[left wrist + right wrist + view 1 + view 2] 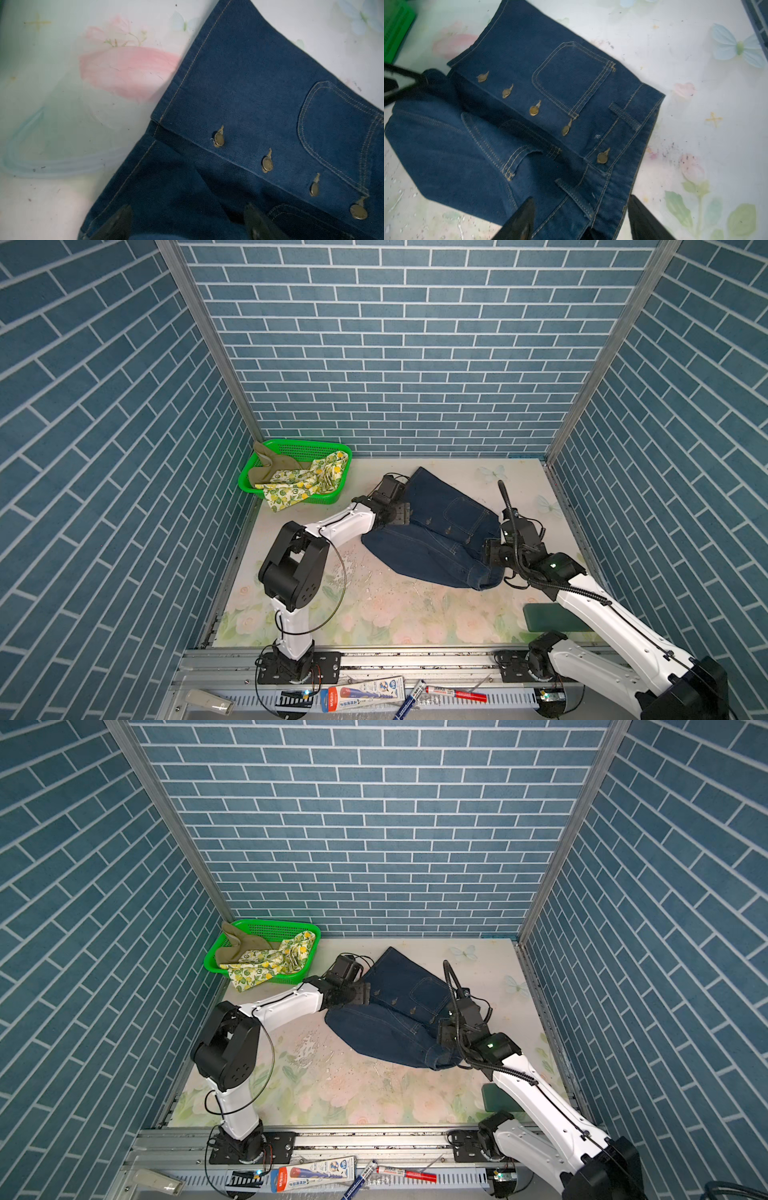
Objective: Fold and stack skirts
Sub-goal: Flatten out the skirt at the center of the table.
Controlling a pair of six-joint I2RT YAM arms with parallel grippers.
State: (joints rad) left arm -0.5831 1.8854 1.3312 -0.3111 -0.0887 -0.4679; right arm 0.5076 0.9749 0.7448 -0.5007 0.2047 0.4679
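Observation:
The dark blue denim skirt [419, 556] [386, 1033] lies partly folded in the middle of the table, buttons and a pocket facing up. My left gripper [407, 513] [187, 212] hovers open over its left edge, and its fingers [122, 216] have only denim below them. My right gripper [489, 552] [581, 200] is open too, its fingers [527, 209] straddling the waistband [618, 145] at the skirt's right end. The khaki skirt [266, 466] and the lemon-print skirt [303, 485] sit crumpled in the green basket [291, 445] at the back left. The lemon one spills over the rim.
Blue brick-pattern walls close in the table on three sides. A dark green pad [544, 616] lies at the front right beneath my right arm. Pens and a tube [365, 691] rest on the front rail. The flowered tabletop [374, 614] stretches in front of the denim.

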